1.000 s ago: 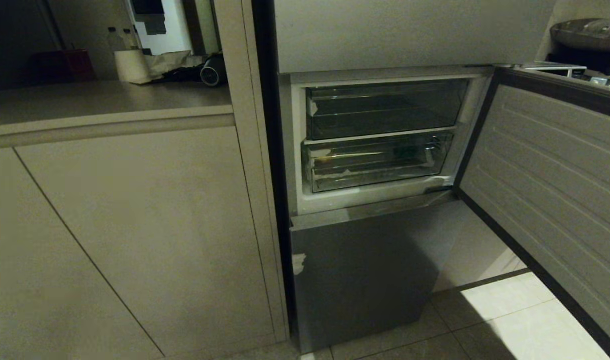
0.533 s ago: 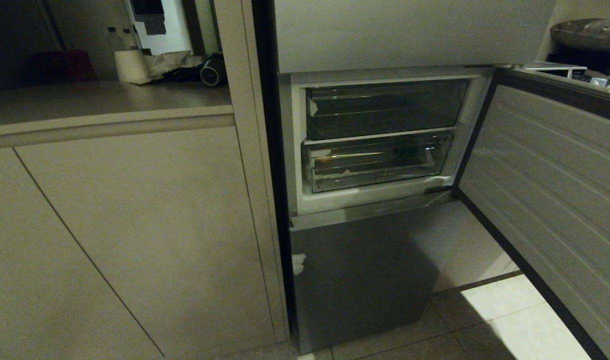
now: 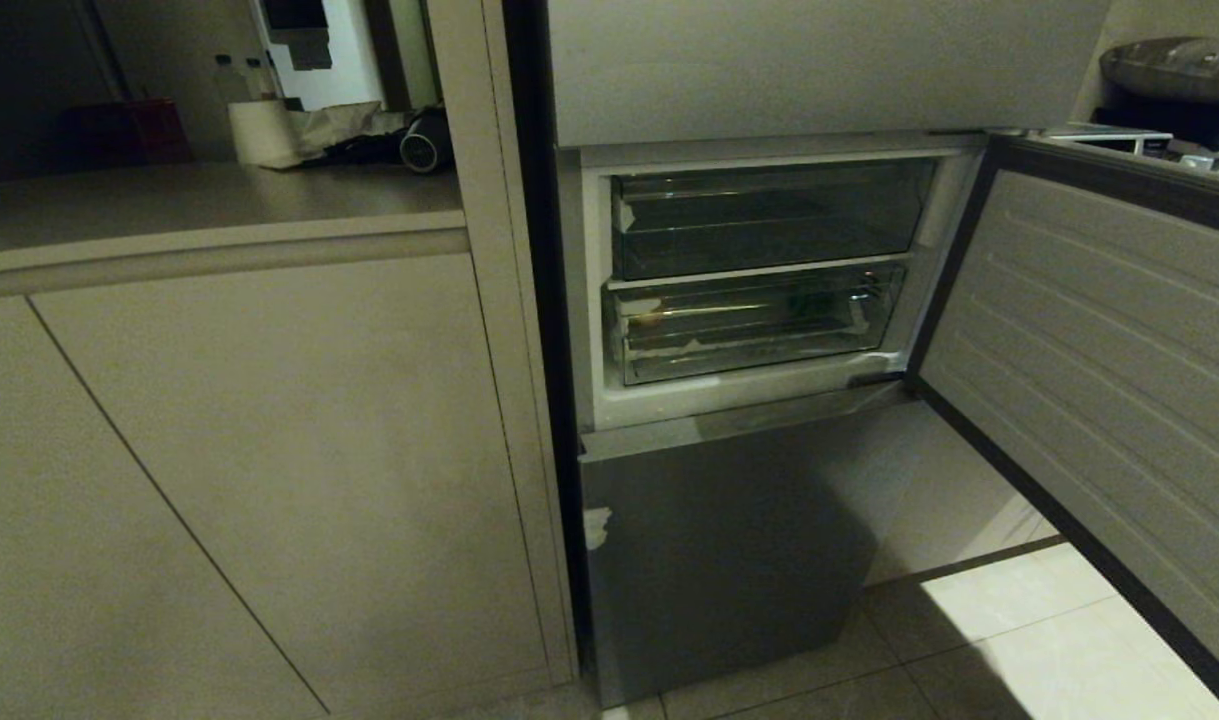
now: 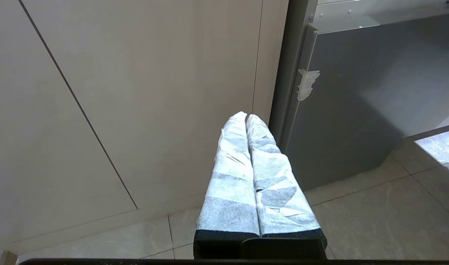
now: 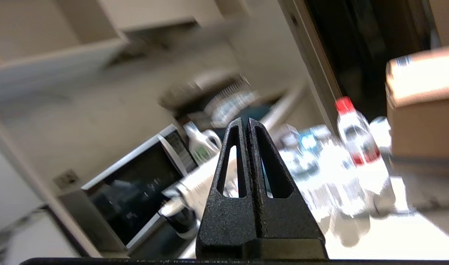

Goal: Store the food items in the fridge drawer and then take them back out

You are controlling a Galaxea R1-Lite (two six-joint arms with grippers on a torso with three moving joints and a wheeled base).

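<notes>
My R gripper (image 5: 247, 123) is pinched closed w/ nothing between the fingers. It's off to the side of the fridge, aimed at a cluttered counter w/ a microwave (image 5: 136, 184) and a red-capped bottle (image 5: 351, 136), and it doesn't show in the head view at all. Wrist cam is smeared, so I judge that arm is mid-swing, not settled. L gripper (image 4: 246, 119), fingers wrapped in pale tape, is also closed and empty, parked low by the cabinet panel (image 4: 136, 92) next to the grey lower fridge door (image 4: 357, 110). Looks like it's just kept out of the way.

Fridge door (image 3: 1099, 380) is swung wide to the right, which leaves the front of the compartment free for the R arm to reach in. Two clear drawers are stacked inside, both pushed in. The fridge drawer (image 3: 759, 330) I want is the lower one, w/ white tape scraps at its corners. There's a faint dark green patch inside it toward the right, prob the food item (image 3: 819, 290), but I can't tell for sure through the plastic. Both grippers are well apart from it. I judge the drawer needs pulling out before any grab.
</notes>
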